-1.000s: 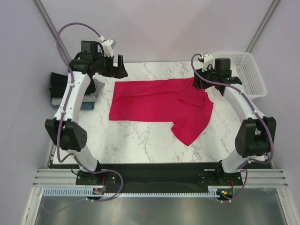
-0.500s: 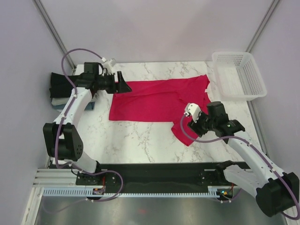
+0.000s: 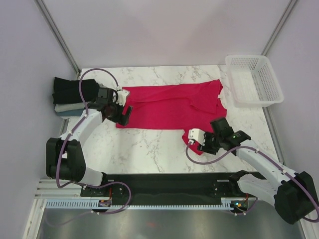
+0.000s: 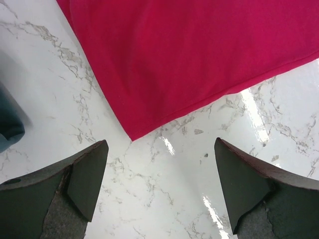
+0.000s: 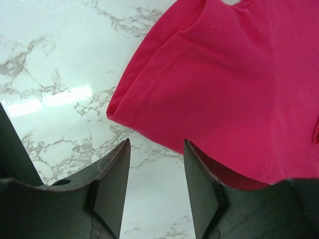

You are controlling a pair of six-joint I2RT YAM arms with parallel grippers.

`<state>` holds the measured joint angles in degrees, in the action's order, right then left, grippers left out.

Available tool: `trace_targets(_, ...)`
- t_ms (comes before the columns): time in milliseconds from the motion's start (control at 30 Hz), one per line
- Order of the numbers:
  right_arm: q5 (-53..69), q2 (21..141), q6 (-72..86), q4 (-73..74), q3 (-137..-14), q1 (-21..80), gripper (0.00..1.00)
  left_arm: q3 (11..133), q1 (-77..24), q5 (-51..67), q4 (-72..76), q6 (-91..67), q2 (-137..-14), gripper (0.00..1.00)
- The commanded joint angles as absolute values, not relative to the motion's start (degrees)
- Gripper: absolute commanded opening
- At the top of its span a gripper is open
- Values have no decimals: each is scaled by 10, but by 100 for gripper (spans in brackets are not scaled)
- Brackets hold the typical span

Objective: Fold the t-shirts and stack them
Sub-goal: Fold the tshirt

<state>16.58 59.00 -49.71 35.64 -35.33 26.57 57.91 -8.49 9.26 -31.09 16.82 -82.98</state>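
Hovering left gripper [image 4: 160,149] and right gripper [image 5: 155,149], both released, over the red shirt's [image 3: 169,107] edges; we risk pinching one layer, skewing the fold.

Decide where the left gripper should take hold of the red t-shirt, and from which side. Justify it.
Grip the red t-shirt at its near-left hem corner, with the left gripper coming down from the near side. That corner lies flat on the marble table, unfolded, pointing between the open jaws, so a pinch there probably lifts a clean edge.
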Motion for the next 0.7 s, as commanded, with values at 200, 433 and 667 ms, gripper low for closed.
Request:
trace_targets(200, 189, 598, -564, 365, -352, 306, 56, 624, -86, 58, -288, 171, -860, 95)
trace_targets(433, 200, 627, -510, 370, -356, 361, 56, 649, -86, 53, -289, 168, -897, 95)
trace_targets(667, 177, 643, -500, 332, -327, 381, 55, 656, -82, 53, -294, 168, -903, 95)
